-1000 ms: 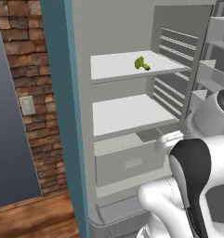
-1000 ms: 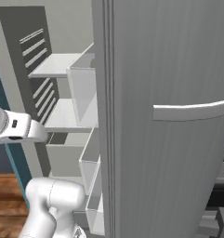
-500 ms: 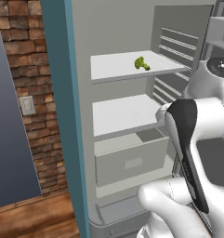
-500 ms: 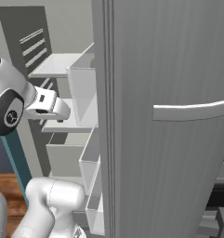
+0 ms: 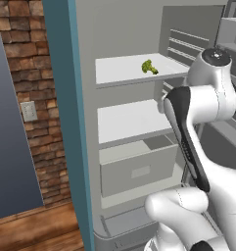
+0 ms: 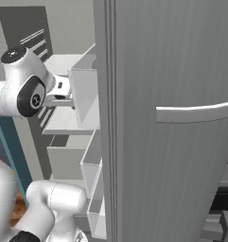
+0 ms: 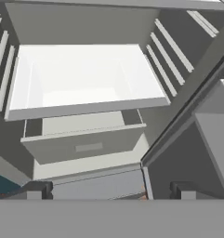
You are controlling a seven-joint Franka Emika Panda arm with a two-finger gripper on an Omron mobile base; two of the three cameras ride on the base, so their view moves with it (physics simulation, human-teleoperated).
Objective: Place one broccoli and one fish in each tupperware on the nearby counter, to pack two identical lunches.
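Note:
One green broccoli lies on the top shelf of the open fridge, towards its right front. My arm is raised in front of the fridge, its elbow right of the broccoli. The gripper is open with nothing between its fingertips. It looks down on the bare white middle shelf and the drawer beneath it. In the right base view the hand sits beside a door bin. The fish, the tupperware and the counter are out of view.
The open fridge door with its curved handle and stacked bins stands on the right. A teal panel and a brick wall close the left side. The fridge's side wall is ribbed.
The arm has swung upward and the hand has moved up and in towards the fridge shelves. The gripper stayed open. The broccoli has not moved.

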